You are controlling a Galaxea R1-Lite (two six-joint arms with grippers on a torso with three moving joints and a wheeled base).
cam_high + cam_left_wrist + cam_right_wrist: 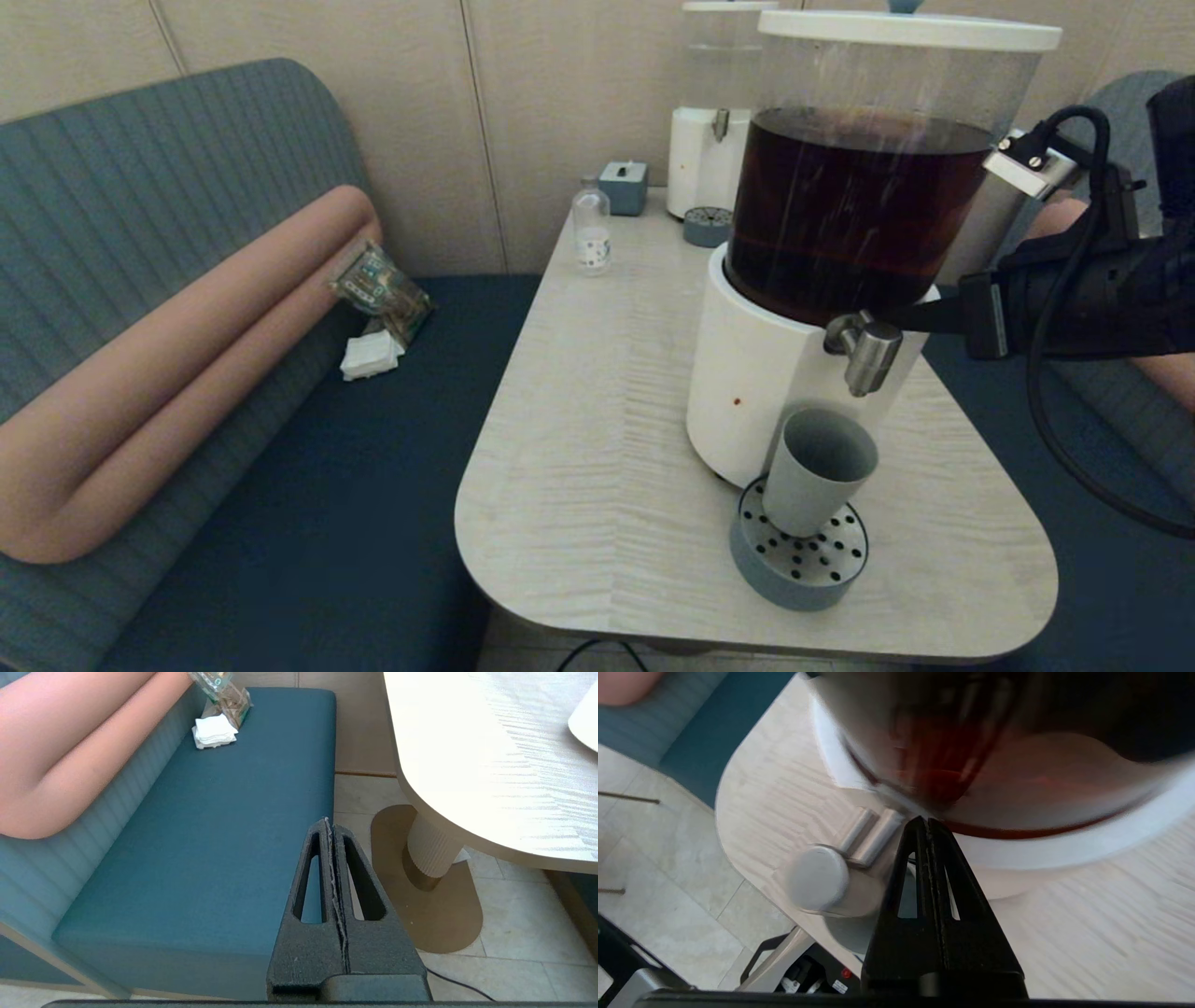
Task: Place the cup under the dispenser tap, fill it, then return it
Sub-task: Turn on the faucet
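Observation:
The grey-blue cup stands on the round perforated drip tray, directly below the steel dispenser tap of the white-based dispenser holding dark brown liquid. Its inside looks grey, with no liquid showing. My right gripper reaches in from the right, shut and empty. Its tip lies against the dispenser base just behind the tap, as the right wrist view shows for the gripper. My left gripper is shut on nothing, low beside the table over the bench seat's edge.
A clear-tank dispenser with its own small tray stands at the table's back, next to a small bottle and a blue-grey box. The blue bench on the left holds a packet and napkins.

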